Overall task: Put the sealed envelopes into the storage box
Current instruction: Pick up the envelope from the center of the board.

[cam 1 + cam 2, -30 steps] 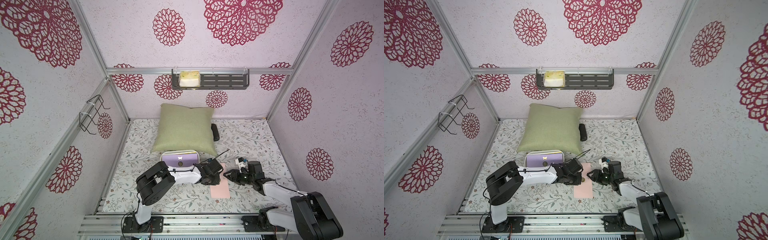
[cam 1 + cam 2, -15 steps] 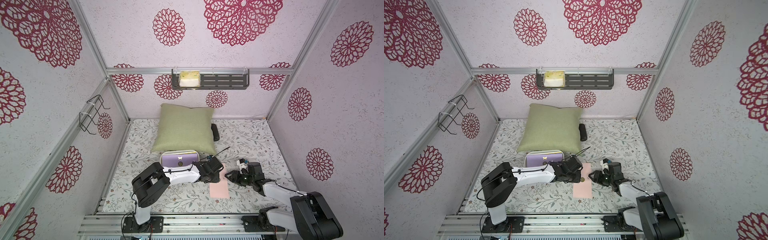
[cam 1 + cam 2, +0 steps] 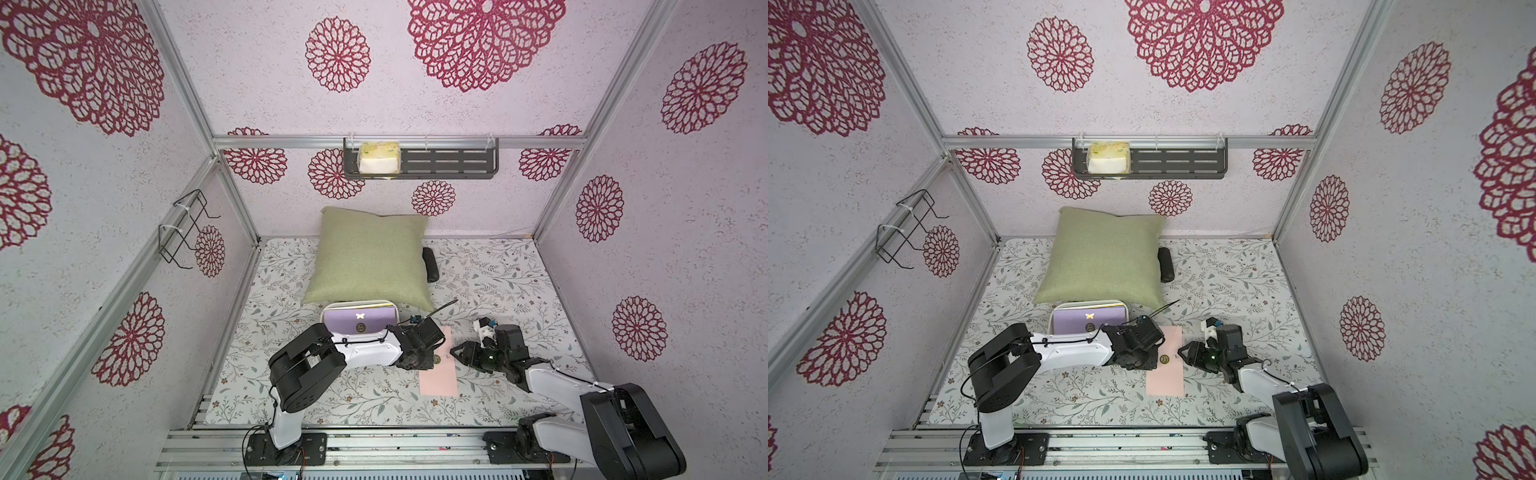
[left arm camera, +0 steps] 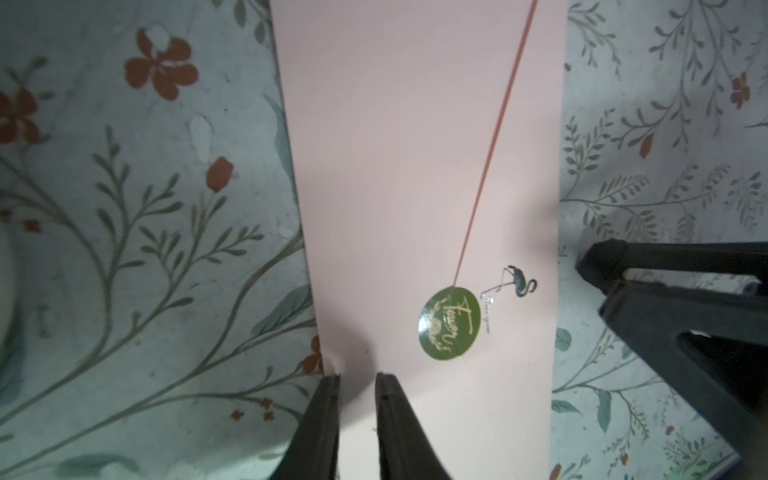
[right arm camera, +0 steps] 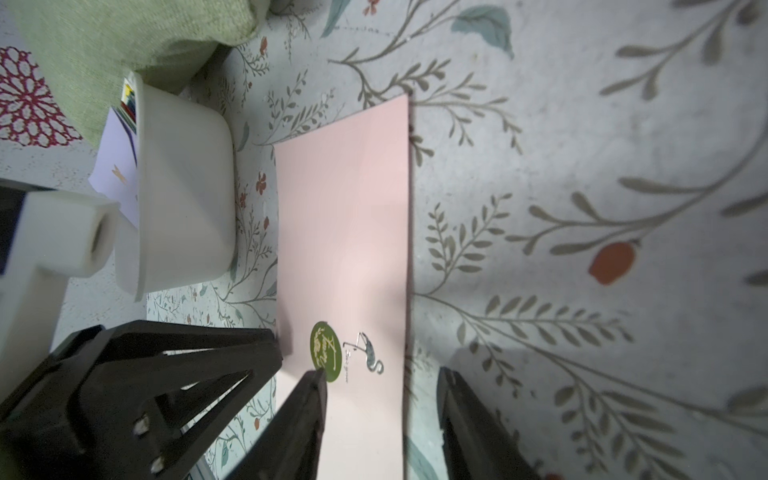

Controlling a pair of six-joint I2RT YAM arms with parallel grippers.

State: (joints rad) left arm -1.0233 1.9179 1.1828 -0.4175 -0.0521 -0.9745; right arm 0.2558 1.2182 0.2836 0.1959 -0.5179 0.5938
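- Walls (image 3: 415,104): pale lilac, textured, printed with crimson floral medallions.
- Frame (image 3: 399,142): aluminium rails at the corners.
- Rear shelf (image 3: 449,163): dark, slotted.
- Side wire rack (image 3: 183,232): black.
- Worktop (image 3: 498,291): botanical-print cover.
- Cushion (image 3: 370,257): green, against the rear wall.

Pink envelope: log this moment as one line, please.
pink envelope: flat on mat, outside storage box | left gripper: slightly open at one long edge | right gripper: open, straddling opposite edge
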